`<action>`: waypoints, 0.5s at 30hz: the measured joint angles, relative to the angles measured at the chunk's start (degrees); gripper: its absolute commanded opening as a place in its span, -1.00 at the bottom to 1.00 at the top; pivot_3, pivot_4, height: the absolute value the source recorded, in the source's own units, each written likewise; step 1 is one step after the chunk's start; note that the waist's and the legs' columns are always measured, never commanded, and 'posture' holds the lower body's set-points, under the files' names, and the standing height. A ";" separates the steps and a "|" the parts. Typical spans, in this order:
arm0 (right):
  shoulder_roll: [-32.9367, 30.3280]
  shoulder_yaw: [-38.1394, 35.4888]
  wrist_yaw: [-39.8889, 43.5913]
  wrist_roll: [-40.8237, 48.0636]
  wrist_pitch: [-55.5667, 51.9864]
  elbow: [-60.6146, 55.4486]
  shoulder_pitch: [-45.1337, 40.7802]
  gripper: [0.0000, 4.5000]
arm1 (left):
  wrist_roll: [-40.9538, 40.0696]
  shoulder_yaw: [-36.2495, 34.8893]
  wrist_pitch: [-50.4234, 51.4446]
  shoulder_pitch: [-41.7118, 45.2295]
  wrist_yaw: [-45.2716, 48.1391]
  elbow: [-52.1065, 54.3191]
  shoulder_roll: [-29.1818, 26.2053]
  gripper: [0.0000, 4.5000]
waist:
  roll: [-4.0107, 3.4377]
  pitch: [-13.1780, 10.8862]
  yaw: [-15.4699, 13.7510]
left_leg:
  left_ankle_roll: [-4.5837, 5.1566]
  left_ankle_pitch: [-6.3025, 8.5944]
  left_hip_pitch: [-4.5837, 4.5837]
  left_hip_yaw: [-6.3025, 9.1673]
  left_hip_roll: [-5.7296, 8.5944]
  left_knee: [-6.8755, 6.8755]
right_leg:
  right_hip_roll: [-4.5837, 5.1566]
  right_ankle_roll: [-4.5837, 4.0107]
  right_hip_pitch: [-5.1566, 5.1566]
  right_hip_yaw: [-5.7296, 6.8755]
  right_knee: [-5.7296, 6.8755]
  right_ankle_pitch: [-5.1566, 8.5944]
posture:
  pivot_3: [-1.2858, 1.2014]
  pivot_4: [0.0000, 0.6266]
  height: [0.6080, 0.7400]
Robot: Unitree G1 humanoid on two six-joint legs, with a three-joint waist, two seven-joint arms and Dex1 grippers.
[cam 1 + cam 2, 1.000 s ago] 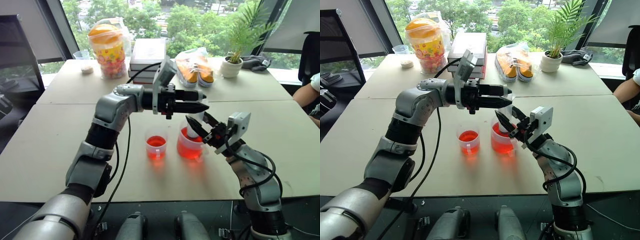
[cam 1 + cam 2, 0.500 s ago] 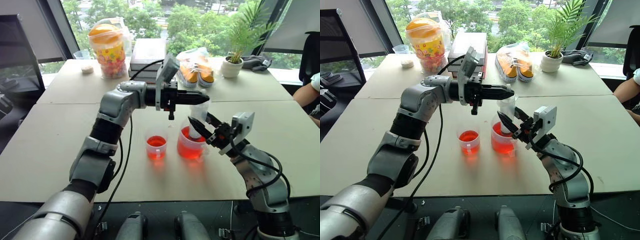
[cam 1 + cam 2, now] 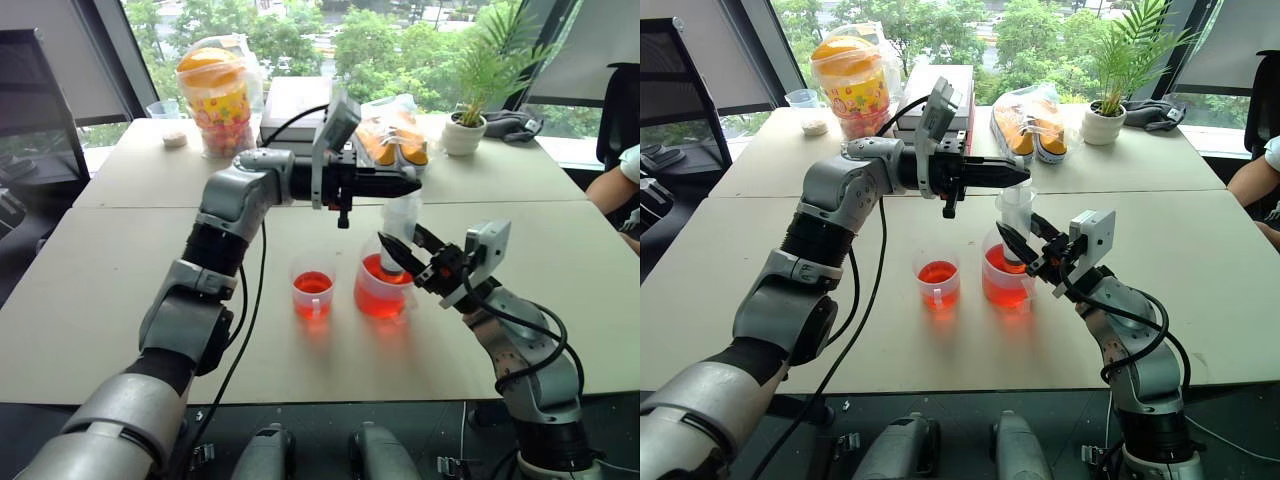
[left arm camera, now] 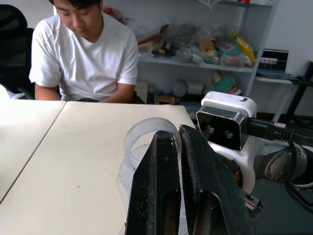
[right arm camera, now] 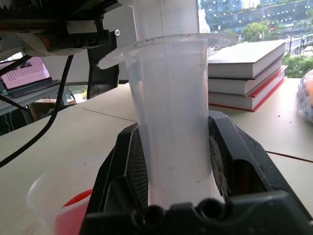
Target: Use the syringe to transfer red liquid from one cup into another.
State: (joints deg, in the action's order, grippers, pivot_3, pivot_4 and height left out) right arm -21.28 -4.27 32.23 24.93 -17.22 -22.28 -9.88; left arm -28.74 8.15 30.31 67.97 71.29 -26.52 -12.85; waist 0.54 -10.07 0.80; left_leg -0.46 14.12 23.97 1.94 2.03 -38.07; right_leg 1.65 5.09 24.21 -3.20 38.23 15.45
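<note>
- Syringe [image 3: 1016, 215] stands upright in the right gripper [image 3: 1025, 248], clamped on its barrel, nozzle dipped in the beaker [image 3: 1002, 282].
- Left gripper [image 3: 1008, 173], pinched together atop the plunger, seems poised to draw red liquid [image 3: 1005, 285].

Pale tables [image 3: 90, 290] (two pushed together) stand before daylit windows [image 3: 350, 40] onto green trees.

The right gripper [image 3: 1014, 243] clamps the syringe [image 3: 1016, 222] upright in the beaker [image 3: 1006, 277] (red liquid [image 3: 1002, 287] inside).
</note>
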 measured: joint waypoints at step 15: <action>-0.01 0.06 -0.02 0.14 -1.31 -0.01 -0.96 -0.40 | 0.00 -0.43 -1.00 0.36 0.00 -0.48 -0.15 -0.97 | 0.00 0.00 0.01 | 0.00 0.00 0.00 0.00 0.00 0.00 | 0.00 0.00 0.00 0.00 0.00 0.00 | 0.03 -0.52 1.00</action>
State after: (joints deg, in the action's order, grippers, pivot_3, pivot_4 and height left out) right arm -21.30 -4.21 32.21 25.07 -18.53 -22.29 -10.84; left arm -28.75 7.73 29.31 68.33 71.28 -27.00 -13.01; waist 0.54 -10.07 0.80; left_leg -0.45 14.12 23.97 1.94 2.03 -38.07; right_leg 1.65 5.09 24.21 -3.19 38.23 15.45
